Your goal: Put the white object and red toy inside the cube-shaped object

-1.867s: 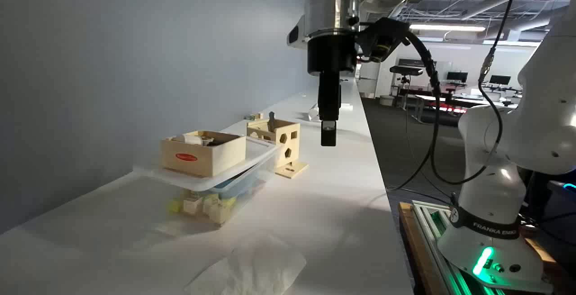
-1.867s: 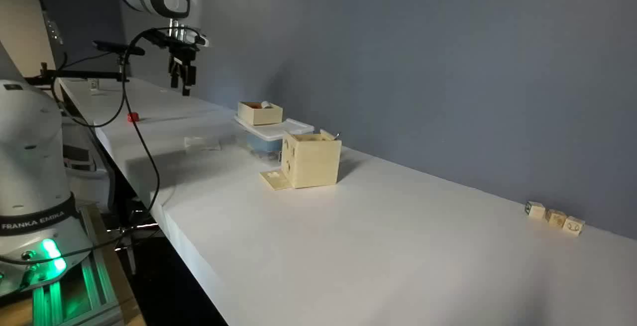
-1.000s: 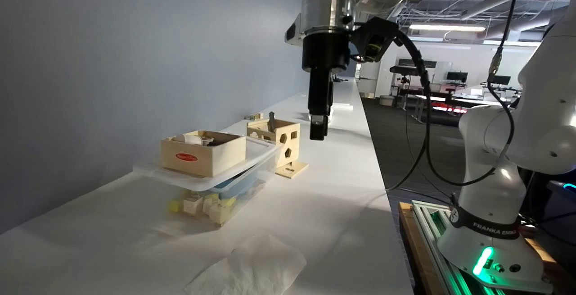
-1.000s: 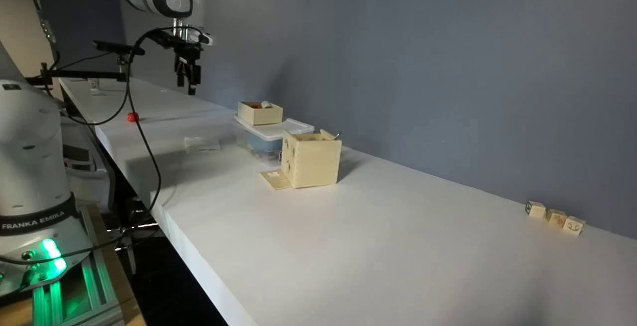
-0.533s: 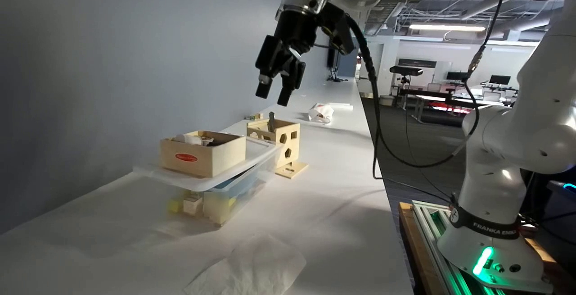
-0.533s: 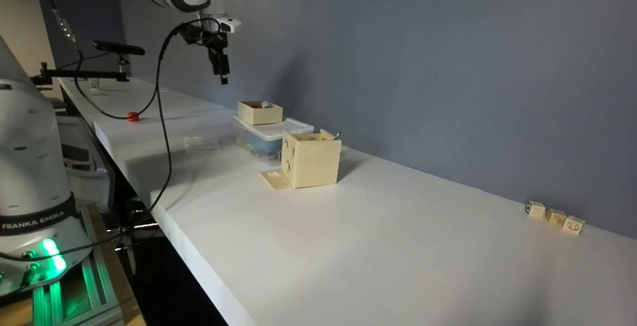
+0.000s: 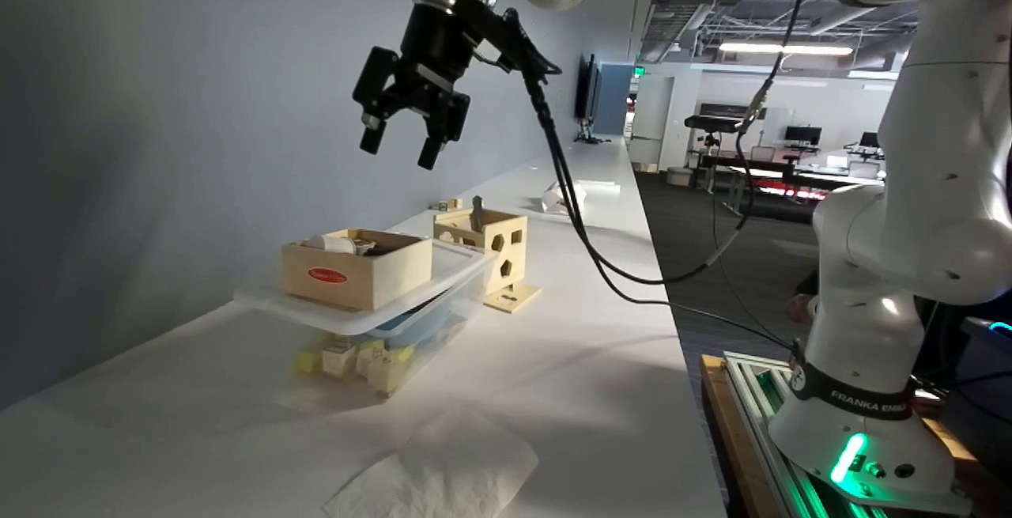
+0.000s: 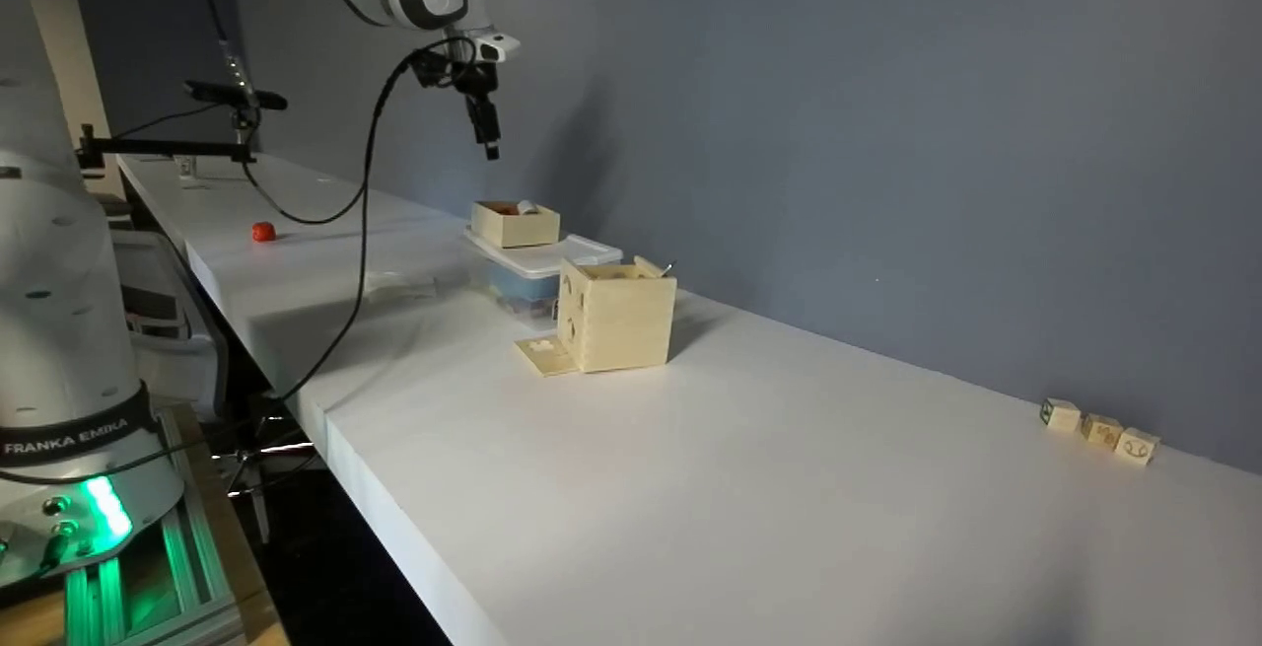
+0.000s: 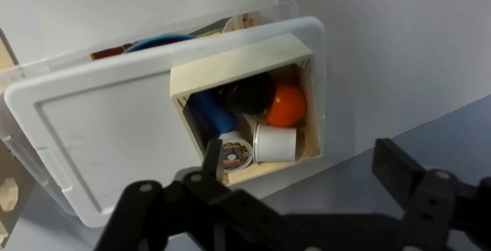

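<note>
My gripper (image 7: pixel 401 146) is open and empty, tilted high above the wooden tray (image 7: pixel 332 277) by the wall. The tray sits on a tub lid. In the wrist view it holds a white cup (image 9: pixel 276 143) on its side, another white cup with a printed lid (image 9: pixel 236 155), an orange-red ball (image 9: pixel 285 105), a blue piece and a black piece. A red toy (image 8: pixel 263 232) lies on the far table. The light-wood cube (image 7: pixel 506 265) stands beside the tub, with a dark piece sticking out of its top; it shows in both exterior views (image 8: pixel 626 321).
A clear tub (image 7: pixel 427 328) with a white lid (image 9: pixel 115 128) carries the tray. A holed wooden flap (image 7: pixel 512 297) lies at the cube's foot. Crumpled white paper (image 7: pixel 451 463) and several wooden blocks (image 8: pixel 1101 431) lie on the table. A black cable (image 7: pixel 569 202) hangs from the wrist.
My gripper has moved towards the wall and over the tray, rising slightly. It has turned and tilted, so both fingers now show apart. The objects have not moved.
</note>
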`<act>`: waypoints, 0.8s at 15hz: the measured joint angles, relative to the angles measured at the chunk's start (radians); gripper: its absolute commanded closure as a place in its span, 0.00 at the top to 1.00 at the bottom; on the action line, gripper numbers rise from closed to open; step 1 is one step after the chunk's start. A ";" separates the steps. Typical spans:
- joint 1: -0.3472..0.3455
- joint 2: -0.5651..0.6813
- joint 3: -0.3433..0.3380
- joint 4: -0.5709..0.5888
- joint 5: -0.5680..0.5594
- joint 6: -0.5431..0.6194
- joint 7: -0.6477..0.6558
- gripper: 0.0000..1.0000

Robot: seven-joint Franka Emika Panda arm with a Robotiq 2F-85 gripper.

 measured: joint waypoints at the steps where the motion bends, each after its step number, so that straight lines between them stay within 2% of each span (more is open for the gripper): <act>1: 0.001 0.037 -0.001 0.035 -0.034 -0.001 0.006 1.00; 4: 0.007 0.120 -0.011 0.115 -0.097 -0.026 0.030 1.00; 8: 0.009 0.142 -0.012 0.147 -0.104 -0.043 0.035 1.00; 12: 0.023 0.165 -0.022 0.139 -0.099 0.050 0.063 1.00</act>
